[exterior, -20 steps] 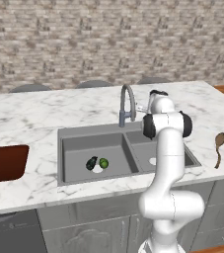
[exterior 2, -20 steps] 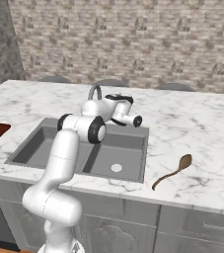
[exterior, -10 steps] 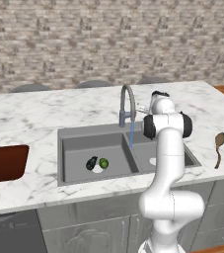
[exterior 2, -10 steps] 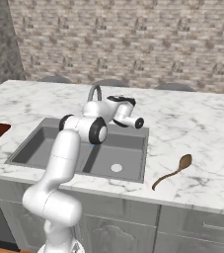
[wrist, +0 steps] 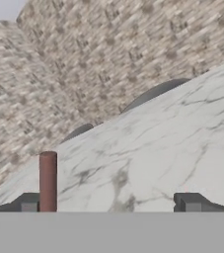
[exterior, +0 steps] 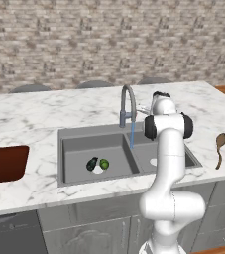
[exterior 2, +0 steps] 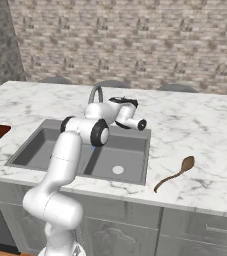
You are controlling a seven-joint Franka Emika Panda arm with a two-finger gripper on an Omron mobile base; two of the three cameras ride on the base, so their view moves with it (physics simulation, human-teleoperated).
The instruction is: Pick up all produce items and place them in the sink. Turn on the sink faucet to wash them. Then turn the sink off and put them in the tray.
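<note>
Near edge of the marble bench: tray, dark red-brown, at far left, cut off by the frame edge, well apart from the sink. Wooden spoon lies on the bench right of the sink, handle toward the front.

Sink, grey, 2 basins. Left basin holds both produce items by the drain: dark oblong one & bright green ball to its right, just beside each other, maybe touching. Right basin shows a pale drain.

Faucet stands behind the divider, spout arched forward; thin blue stream of water falls from it toward the divider area.

Tool is up by the faucet, behind the sink's back rim. Hand view: both fingertips far apart at the lower corners, wide open. A reddish-brown post rises between them, next to the left fingertip; can't tell what it is. Beyond: marble top, then brick wall.
</note>
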